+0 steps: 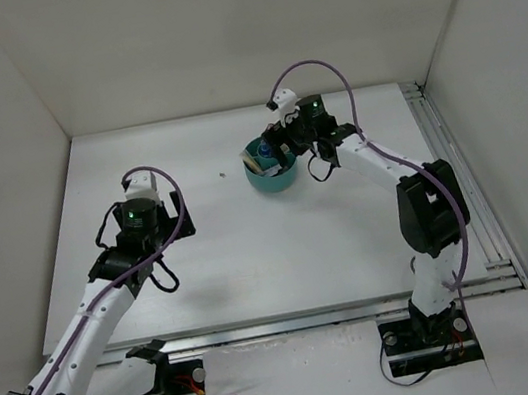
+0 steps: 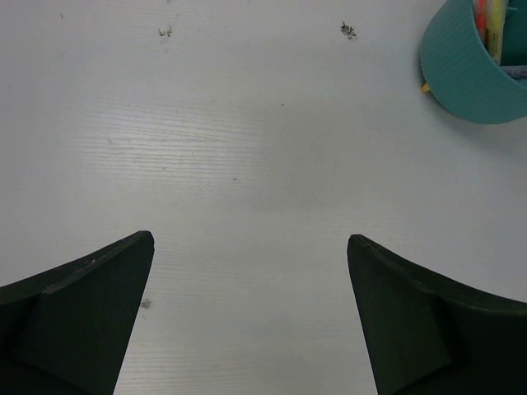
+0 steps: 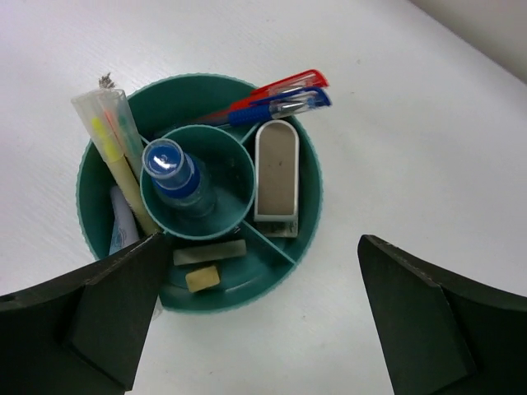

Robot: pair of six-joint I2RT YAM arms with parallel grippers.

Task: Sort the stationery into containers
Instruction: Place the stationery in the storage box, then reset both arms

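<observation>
Stationery (image 3: 276,177): pens (image 3: 280,92), bottle (image 3: 171,171) and erasers (image 3: 208,252) sit inside the teal organizer (image 3: 315,193) (bottle in the middle).
Right gripper (image 3: 263,247): released, empty, above it; you should lift straight up, clear of the pen tips.
Left gripper (image 2: 250,239): spread wide, empty.

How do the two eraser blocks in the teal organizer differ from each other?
The grey-green eraser is clearly longer than the yellowish eraser. The grey-green eraser lies by the centre cup, the yellowish eraser nearer the rim of the organizer. Both lie flat in one compartment.
</observation>
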